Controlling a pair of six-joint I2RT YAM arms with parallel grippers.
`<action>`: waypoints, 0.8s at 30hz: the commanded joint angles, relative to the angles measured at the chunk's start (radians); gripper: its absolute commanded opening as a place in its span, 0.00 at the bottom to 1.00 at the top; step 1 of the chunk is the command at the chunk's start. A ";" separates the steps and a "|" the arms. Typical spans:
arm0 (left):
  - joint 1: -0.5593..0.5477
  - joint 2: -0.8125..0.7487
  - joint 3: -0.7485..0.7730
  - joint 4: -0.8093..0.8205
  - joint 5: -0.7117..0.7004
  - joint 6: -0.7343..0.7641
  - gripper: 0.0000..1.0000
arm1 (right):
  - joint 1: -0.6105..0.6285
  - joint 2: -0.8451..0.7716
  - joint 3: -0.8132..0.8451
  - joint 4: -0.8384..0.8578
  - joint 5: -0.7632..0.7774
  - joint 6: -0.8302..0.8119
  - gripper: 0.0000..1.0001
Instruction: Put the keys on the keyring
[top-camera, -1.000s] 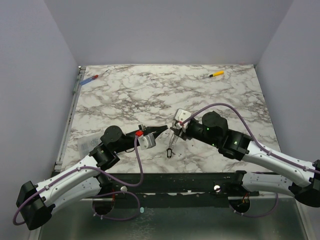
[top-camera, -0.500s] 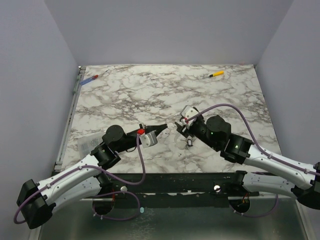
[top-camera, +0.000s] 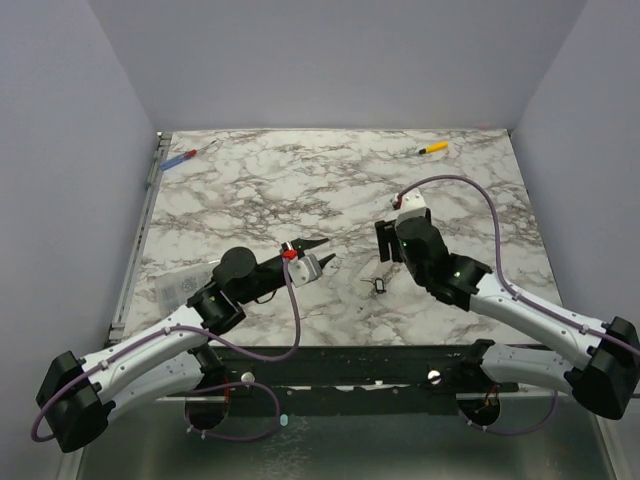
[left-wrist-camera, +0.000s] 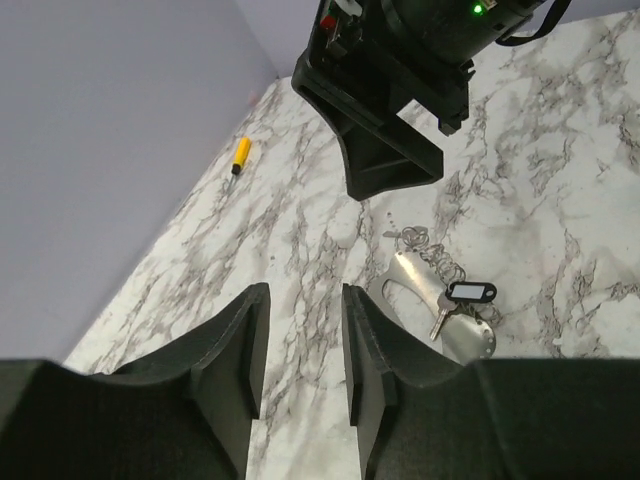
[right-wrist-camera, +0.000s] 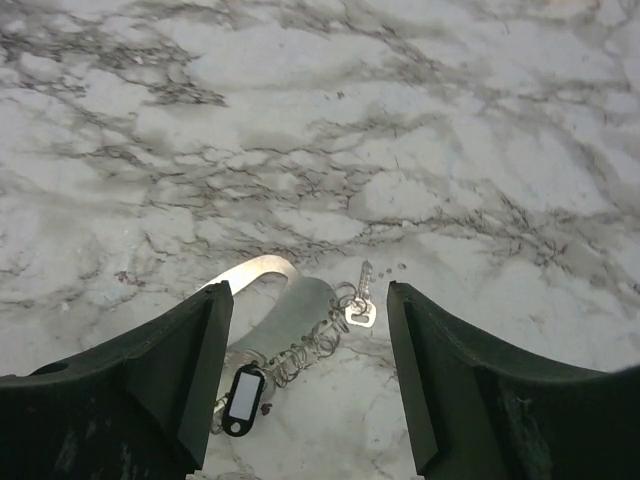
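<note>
Right claw (right-wrist-camera: 307, 295) gapes over keys (right-wrist-camera: 358, 308), indistinct from overhead.

even bright light, soft faint shadows

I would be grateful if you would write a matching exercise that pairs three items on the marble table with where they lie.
Things:
1. yellow-handled tool
2. blue-and-red tool
3. silver metal keys with black tag

Places:
A. middle, toward the near edge
B. far left corner
C. far edge, right of centre

Pairs: 1-C, 2-B, 3-A
</note>
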 joint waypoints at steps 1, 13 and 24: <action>-0.003 0.013 0.032 -0.015 -0.047 -0.015 0.42 | -0.087 0.049 0.030 -0.144 -0.081 0.229 0.71; -0.004 0.046 0.041 -0.034 -0.063 -0.015 0.46 | -0.210 0.157 -0.017 -0.209 -0.253 0.435 0.64; -0.003 0.054 0.043 -0.042 -0.076 -0.012 0.47 | -0.201 0.370 0.086 -0.239 -0.490 0.377 0.50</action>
